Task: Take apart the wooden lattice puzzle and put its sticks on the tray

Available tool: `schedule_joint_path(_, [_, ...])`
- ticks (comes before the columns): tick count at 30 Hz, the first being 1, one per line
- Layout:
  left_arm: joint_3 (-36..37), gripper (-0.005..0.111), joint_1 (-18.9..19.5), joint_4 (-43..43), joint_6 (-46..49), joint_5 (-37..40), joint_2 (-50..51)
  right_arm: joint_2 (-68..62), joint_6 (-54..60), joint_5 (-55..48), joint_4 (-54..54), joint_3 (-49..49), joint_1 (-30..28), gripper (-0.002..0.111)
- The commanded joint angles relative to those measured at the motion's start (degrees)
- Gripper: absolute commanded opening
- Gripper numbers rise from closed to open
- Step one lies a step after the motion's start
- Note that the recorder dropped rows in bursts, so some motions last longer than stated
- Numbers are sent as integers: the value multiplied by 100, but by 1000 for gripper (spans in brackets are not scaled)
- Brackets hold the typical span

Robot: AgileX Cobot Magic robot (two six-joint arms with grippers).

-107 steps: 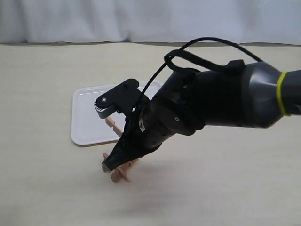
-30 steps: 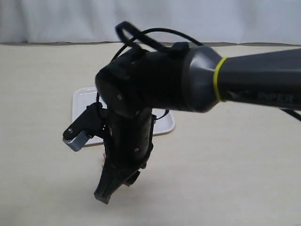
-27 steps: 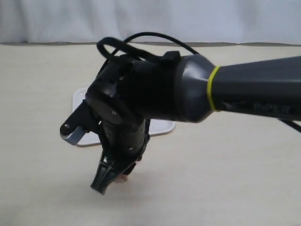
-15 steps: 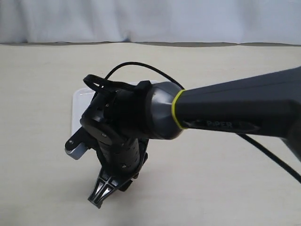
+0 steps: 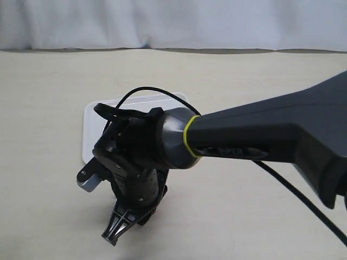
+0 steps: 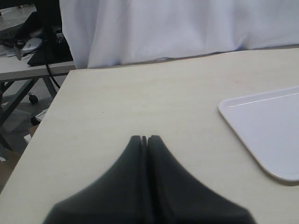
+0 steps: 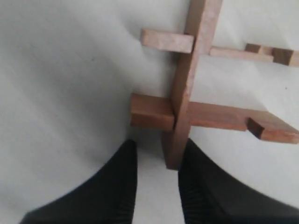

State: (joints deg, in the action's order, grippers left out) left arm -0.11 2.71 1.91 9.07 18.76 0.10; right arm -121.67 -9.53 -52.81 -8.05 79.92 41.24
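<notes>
In the right wrist view the wooden lattice puzzle (image 7: 187, 100) lies on the pale table. One long stick (image 7: 194, 60) crosses two notched sticks (image 7: 224, 116); a fourth does not show. My right gripper (image 7: 159, 151) is open, and the long stick's end sits between its fingers, close against one finger (image 7: 201, 172) with a gap to the other. From outside, my right gripper (image 5: 112, 237) points down near the table's front, and the arm hides the puzzle. The white tray (image 5: 91, 127) lies just behind it. My left gripper (image 6: 144, 138) is shut on nothing, left of the tray (image 6: 266, 126).
The dark right forearm (image 5: 260, 141) reaches across from the right, with a black cable (image 5: 303, 189) trailing under it. In the left wrist view the table's side edge (image 6: 44, 126) drops off beyond the gripper. A white curtain (image 5: 173, 21) backs the table.
The right arm has swung round and come down toward the table's front. The puzzle, earlier visible under the gripper, is now hidden behind the arm in the exterior view.
</notes>
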Motion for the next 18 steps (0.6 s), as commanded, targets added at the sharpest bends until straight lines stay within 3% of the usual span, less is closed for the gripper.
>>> schedule_joint_path(1, [11,0,29,12,7,-111,-10,13,-10,66,34,-22,6,4])
schedule_joint_path(18, [11,0,29,12,7,-111,-10,750,-10,-31,-80,-22,6,4])
